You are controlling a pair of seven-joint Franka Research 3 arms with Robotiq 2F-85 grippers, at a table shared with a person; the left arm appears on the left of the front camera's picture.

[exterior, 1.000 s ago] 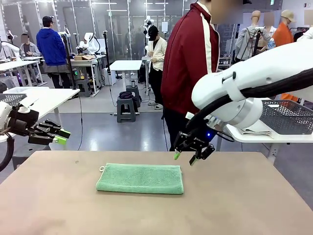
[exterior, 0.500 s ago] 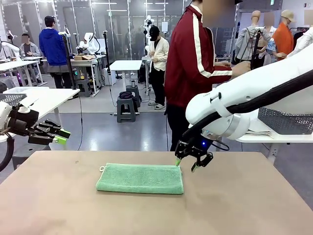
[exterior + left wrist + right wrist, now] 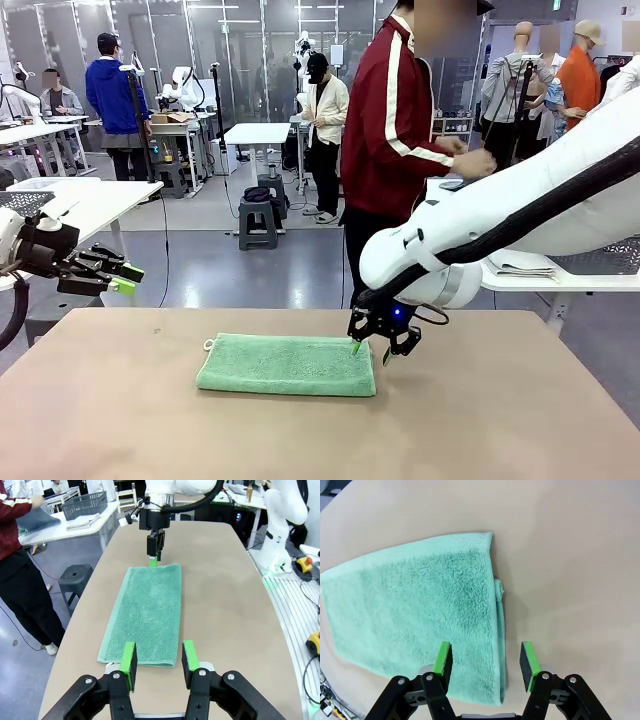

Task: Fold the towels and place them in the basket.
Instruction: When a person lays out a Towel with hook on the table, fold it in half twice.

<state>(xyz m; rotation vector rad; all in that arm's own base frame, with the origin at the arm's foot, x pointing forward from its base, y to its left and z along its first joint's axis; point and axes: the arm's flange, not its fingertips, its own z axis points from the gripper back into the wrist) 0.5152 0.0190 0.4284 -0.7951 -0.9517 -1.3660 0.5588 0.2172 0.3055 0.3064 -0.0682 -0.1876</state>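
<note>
One mint-green towel lies folded lengthwise on the brown table, its pale loop at the left end. My right gripper hovers open just above the towel's right end. In the right wrist view its green pads straddle the towel's short edge without touching it. My left gripper stands open off the table's left edge, holding nothing. The left wrist view looks along the towel between the open left gripper and the right gripper at the far end. The dark mesh basket stands on a side table.
A person in a red jacket stands at the far side, turned to the white side table, handling a grey-blue cloth. Folded cloths and the basket's mesh show there. A black stool stands beside the table.
My right arm has moved left and down to the towel's right end. The person has turned toward the side table. My left arm has not moved.
</note>
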